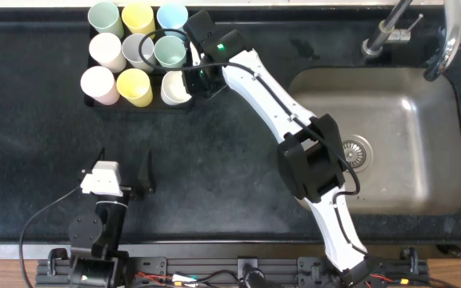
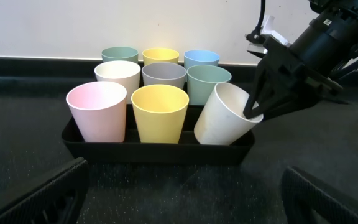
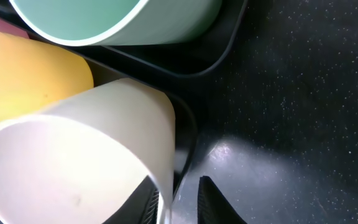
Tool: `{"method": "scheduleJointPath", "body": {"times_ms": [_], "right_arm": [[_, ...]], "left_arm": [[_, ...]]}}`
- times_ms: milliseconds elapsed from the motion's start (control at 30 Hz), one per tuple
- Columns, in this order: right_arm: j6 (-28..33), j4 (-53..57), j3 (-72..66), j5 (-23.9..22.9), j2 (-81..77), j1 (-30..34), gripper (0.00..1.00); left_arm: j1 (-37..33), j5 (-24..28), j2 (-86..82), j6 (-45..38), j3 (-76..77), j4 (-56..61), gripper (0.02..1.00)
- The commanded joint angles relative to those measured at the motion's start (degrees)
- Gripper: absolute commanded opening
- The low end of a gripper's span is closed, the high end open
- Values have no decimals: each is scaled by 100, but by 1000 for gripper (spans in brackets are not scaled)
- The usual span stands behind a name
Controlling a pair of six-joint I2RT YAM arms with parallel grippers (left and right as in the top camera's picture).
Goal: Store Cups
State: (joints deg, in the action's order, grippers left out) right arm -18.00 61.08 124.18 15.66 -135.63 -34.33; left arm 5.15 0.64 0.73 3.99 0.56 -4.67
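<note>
A black tray (image 2: 154, 152) at the back left of the counter holds several pastel cups, among them a pink cup (image 2: 97, 112) and a yellow cup (image 2: 160, 112) in its near row. A white cup (image 2: 225, 115) leans tilted in the near right corner of the tray (image 1: 86, 101). My right gripper (image 2: 253, 107) is opening around its rim, one finger inside the white cup (image 3: 86, 155) and one outside. My left gripper (image 1: 122, 168) stands open over bare counter well in front of the tray, with nothing between its fingers.
A steel sink (image 1: 390, 136) with a faucet (image 1: 390, 32) takes up the right side of the dark speckled counter. The right arm stretches diagonally from the bottom middle across to the tray.
</note>
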Motion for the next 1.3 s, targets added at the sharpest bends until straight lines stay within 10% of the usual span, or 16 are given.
{"method": "scheduleJointPath", "body": {"times_ms": [33,233,700,867,1300], "right_arm": [[149,-48,136,-2,120,-13,299],[658,-201,138,-7,811,44,325],[1193,-46,-476,76,3003,1045,790],[1679,-247,-1790,-579,4203,1329,985],[1714,-2122,-6339,-1126,8271,2293,998]], "left_arm": [[-31,-28,-57,-120,-11,-17,1000],[-31,-28,-57,-120,-11,-17,1000],[-31,-28,-57,-120,-11,-17,998],[-31,-28,-57,-120,-11,-17,1000],[-31,-28,-57,-120,-11,-17,998]]}}
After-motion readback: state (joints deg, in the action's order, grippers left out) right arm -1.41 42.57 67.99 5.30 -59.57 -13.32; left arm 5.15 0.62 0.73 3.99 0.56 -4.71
